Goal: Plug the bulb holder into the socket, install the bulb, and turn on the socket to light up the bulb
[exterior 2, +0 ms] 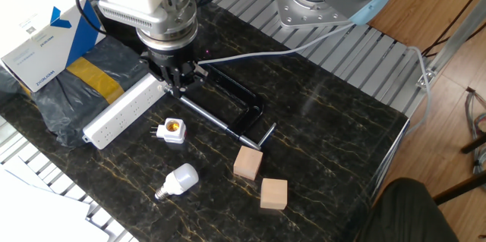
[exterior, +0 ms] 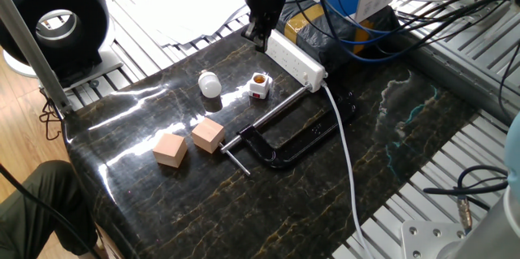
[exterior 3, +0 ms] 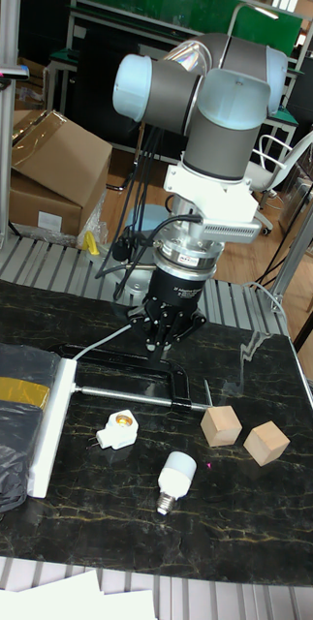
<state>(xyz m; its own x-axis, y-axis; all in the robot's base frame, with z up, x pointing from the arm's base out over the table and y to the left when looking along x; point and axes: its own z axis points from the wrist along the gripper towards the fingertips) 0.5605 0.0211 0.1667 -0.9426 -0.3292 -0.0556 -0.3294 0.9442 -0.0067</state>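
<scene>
The socket (exterior: 296,58) (exterior 2: 125,109) (exterior 3: 51,421) is a long white strip lying on the dark marble table, with its cable leaving one end. The bulb holder (exterior: 259,87) (exterior 2: 172,130) (exterior 3: 117,429) lies loose beside it, brass opening showing. The bulb (exterior: 210,84) (exterior 2: 178,180) (exterior 3: 175,478) lies on its side a little farther out. My gripper (exterior: 260,40) (exterior 2: 177,85) (exterior 3: 160,337) hangs above the table by the socket, fingers together and holding nothing, apart from holder and bulb.
A black clamp (exterior: 284,141) (exterior 2: 231,105) (exterior 3: 137,378) lies next to the socket, under the gripper. Two tan wooden cubes (exterior: 208,135) (exterior 2: 247,162) (exterior 3: 221,425) sit past the clamp. A black bag (exterior 2: 76,83) and a white-and-blue box (exterior 2: 38,29) stand behind the socket.
</scene>
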